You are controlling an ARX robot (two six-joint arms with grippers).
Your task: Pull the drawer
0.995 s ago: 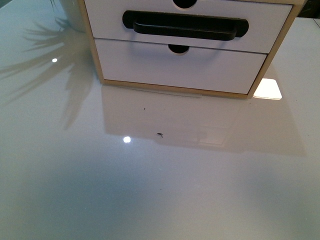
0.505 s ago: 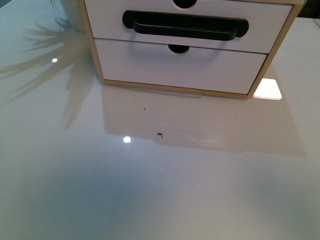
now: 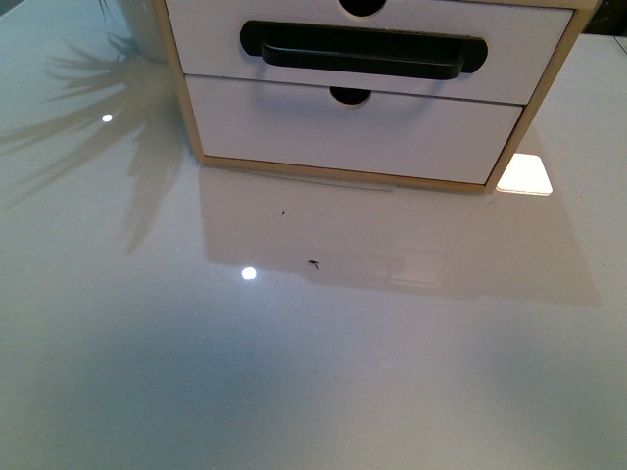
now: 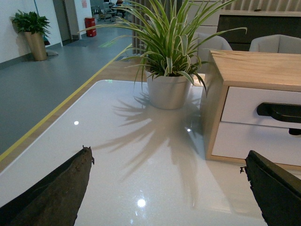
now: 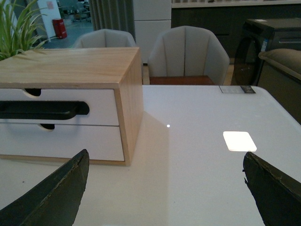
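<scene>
Tabletop (image 3: 313, 372) stretches before flush drawer (image 3: 364, 49); L gripper (image 4: 167, 160), R gripper (image 5: 165, 160) spread.

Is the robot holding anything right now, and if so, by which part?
Nothing is held. The left gripper and the right gripper are both open with nothing between their fingers, and neither touches the drawer or its black handle.

Front view: looked steeply down from the robot's body, close to the cabinet (image 3: 392, 137) front on the table (image 3: 323, 372).
Left wrist view: sat low over the table, facing the cabinet's left corner.
Right wrist view: sat low, facing its right corner.
Shared: the drawer (image 3: 211, 39) showed in all three.
</scene>
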